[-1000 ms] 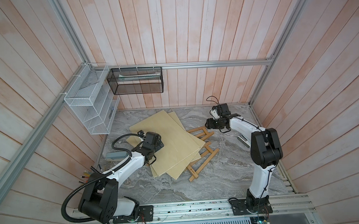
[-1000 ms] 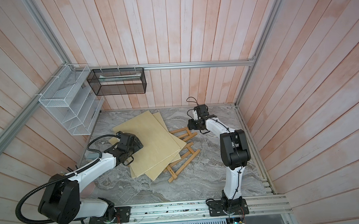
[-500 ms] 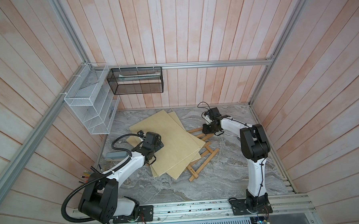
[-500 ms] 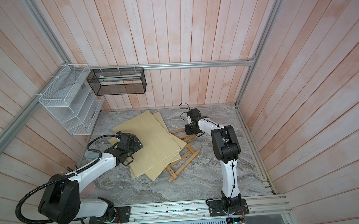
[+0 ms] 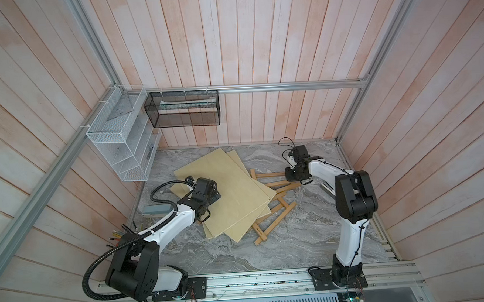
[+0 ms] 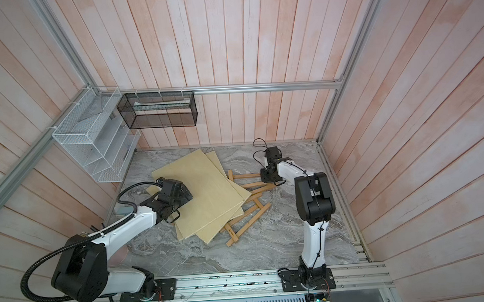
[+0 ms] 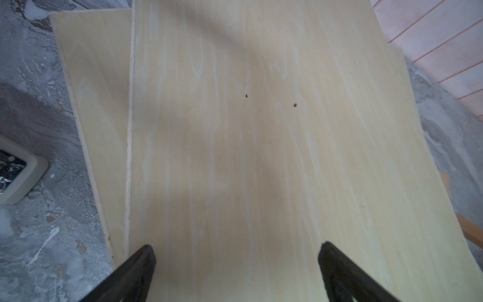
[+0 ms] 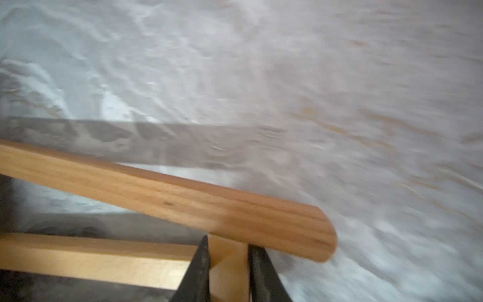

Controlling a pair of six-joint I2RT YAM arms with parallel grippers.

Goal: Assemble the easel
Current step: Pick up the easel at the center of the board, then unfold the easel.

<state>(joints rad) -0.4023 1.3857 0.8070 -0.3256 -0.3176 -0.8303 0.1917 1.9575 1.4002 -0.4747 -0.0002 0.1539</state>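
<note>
Easel (image 8: 183, 198) is pinched at one slat by the right hand (image 8: 228, 241), while the left hand (image 7: 236, 245) gapes wide over the boards (image 7: 235, 130)

boards (image 5: 231, 191) atop easel (image 5: 276, 213), easel on table (image 5: 295, 247)

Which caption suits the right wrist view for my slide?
Right pincer closed on a wooden easel bar, marble tabletop behind.

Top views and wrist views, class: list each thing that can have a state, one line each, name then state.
boards: stacked flat, askew
easel: lying flat, not set up, partly under the boards
left gripper: open, above the top board
right gripper: shut on a bar of the easel
</note>
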